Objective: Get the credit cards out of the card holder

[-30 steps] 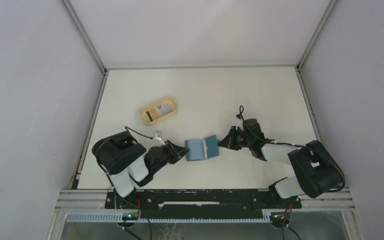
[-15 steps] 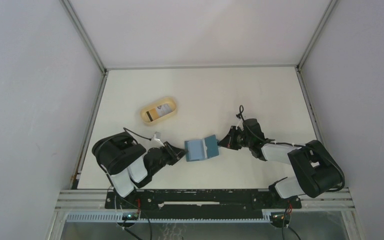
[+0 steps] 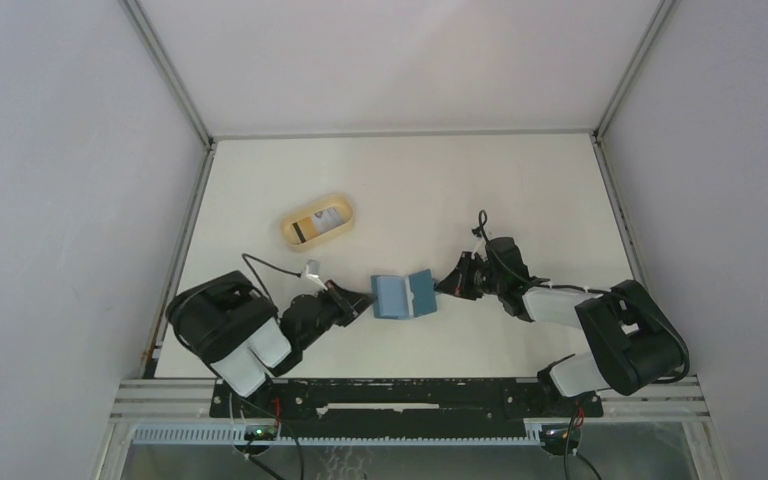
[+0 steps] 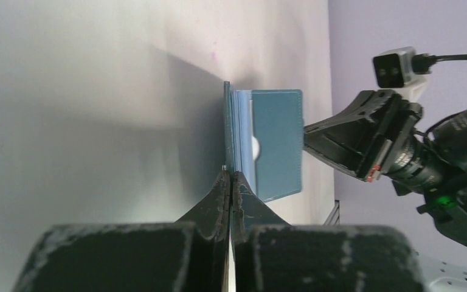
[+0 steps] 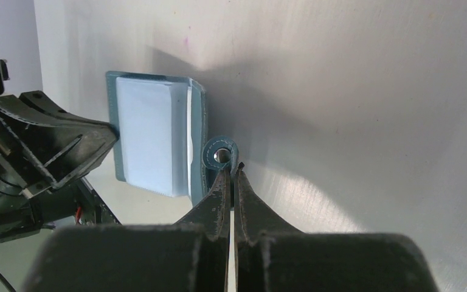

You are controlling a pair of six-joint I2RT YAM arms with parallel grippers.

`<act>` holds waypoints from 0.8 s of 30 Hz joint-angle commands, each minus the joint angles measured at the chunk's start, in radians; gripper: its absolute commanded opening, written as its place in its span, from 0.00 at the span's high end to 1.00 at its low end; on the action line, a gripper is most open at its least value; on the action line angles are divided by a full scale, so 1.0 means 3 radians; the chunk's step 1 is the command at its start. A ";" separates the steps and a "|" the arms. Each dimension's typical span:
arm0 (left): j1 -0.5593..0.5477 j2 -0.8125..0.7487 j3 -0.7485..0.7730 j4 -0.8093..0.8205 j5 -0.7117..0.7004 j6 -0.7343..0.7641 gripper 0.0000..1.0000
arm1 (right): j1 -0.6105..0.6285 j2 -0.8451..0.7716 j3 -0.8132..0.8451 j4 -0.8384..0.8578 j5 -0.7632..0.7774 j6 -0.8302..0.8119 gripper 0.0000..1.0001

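2 grippers flank the card holder (image 3: 405, 295), open on the table (image 3: 520, 190); right gripper (image 3: 447, 284) pinches its closure tab (image 5: 220, 155). (A)
Noted: left gripper (image 3: 363, 299) just clamped its left edge. Two credit cards already lie in the tan dish; further extraction likely next. (B)

Seen from above: the teal card holder (image 3: 403, 296) lies open on the white table (image 3: 480, 190). My left fingers (image 3: 365, 300) pinch its left edge, and my right fingers (image 3: 443, 286) pinch its right edge. Farther back on the left, well apart, a tan dish (image 3: 291, 228) holds two credit cards (image 3: 324, 223).
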 commanded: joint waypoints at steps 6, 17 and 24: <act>-0.0077 -0.1026 0.0090 -0.1007 -0.0139 0.0294 1.00 | 0.0348 -0.0553 0.0311 -0.0519 0.0348 -0.0582 0.44; -0.0181 -0.2101 0.0394 -0.2695 -0.0524 0.0690 1.00 | 0.1486 -0.0984 0.0782 -0.0901 0.1589 -0.0837 0.00; -0.0203 -0.2145 0.0213 -0.2611 -0.0592 0.0585 1.00 | 0.1803 -0.0049 0.1323 -0.0985 0.1912 -0.0556 0.00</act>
